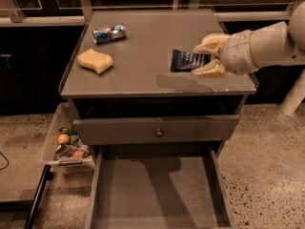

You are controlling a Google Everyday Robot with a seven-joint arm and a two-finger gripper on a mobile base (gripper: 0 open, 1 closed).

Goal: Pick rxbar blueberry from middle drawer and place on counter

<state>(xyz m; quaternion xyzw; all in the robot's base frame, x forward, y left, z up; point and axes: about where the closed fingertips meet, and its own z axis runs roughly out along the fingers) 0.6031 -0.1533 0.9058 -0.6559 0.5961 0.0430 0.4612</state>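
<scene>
Gripper [208,57] near counter's [143,37] right edge, clamped on bar's [185,61] end; we judged it held low and flat for release. Drawer [157,194] stood open below.

A foil packet [109,33] is seen behind a yellow sponge [95,60], and a clear bin [51,136] holding fruit [64,139] is set left of a drawer front [200,126] fitted with a round knob [158,132].

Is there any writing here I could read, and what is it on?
On the dark blue bar, held by the gripper over the counter: pale lettering, too blurred to read.
On the foil packet: print unreadable.
Nothing else carries text.
</scene>
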